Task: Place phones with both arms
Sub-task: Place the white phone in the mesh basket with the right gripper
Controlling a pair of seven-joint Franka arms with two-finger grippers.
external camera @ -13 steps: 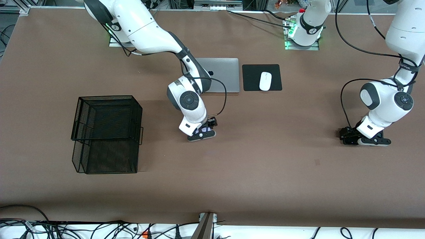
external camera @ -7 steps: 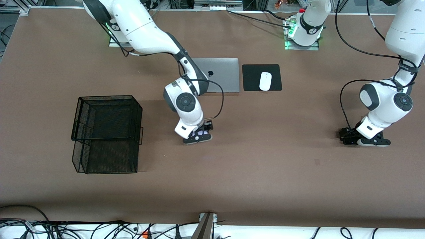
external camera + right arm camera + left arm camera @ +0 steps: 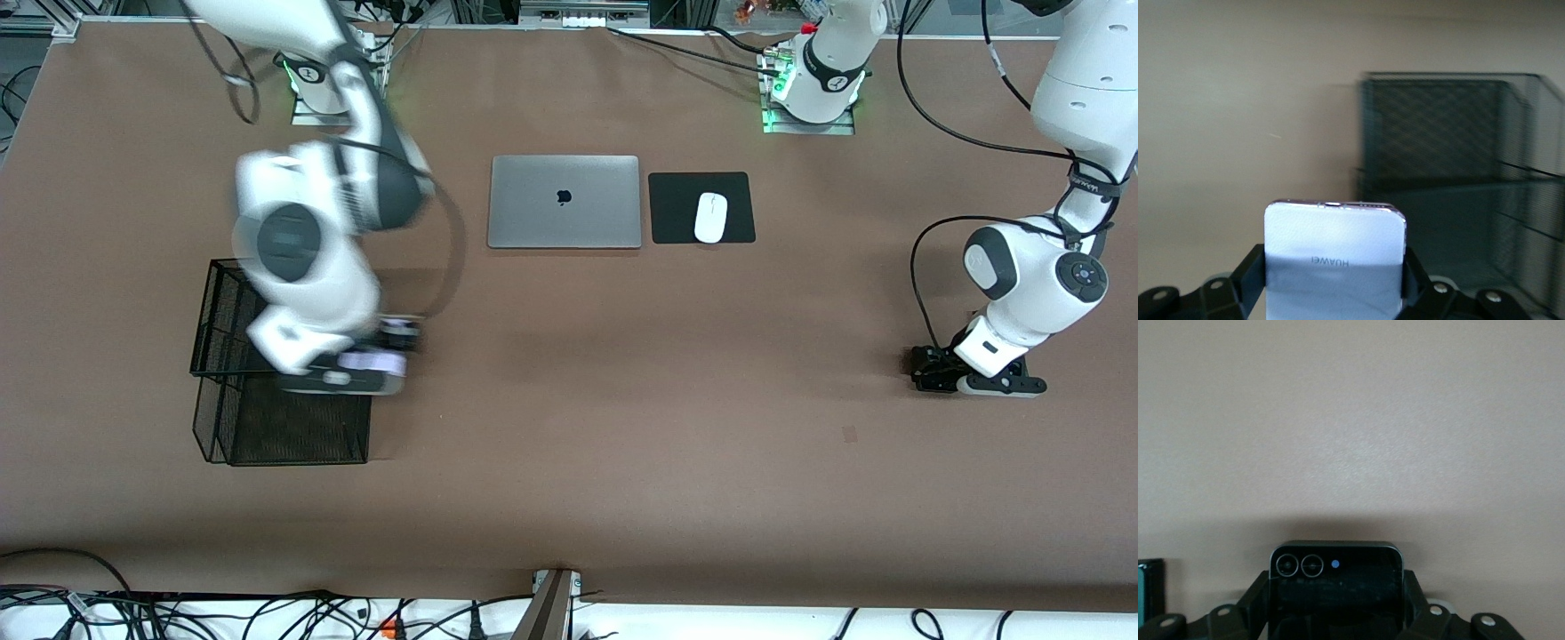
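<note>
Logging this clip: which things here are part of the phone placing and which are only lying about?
In the job:
- lilac phone, gripped by the right hand at the mesh basket
- black phone, gripped by the left hand low at the table

Lying about:
- laptop
- mouse on its pad

lilac phone (image 3: 1335,257) — black phone (image 3: 1336,587) | black mesh basket (image 3: 293,427) — silver laptop (image 3: 564,202)

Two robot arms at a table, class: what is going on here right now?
The right gripper holds the pale lilac phone over the edge of the black mesh basket. The left gripper, low at its own end of the table, is shut on the black phone. A closed laptop and white mouse lie untouched.
</note>
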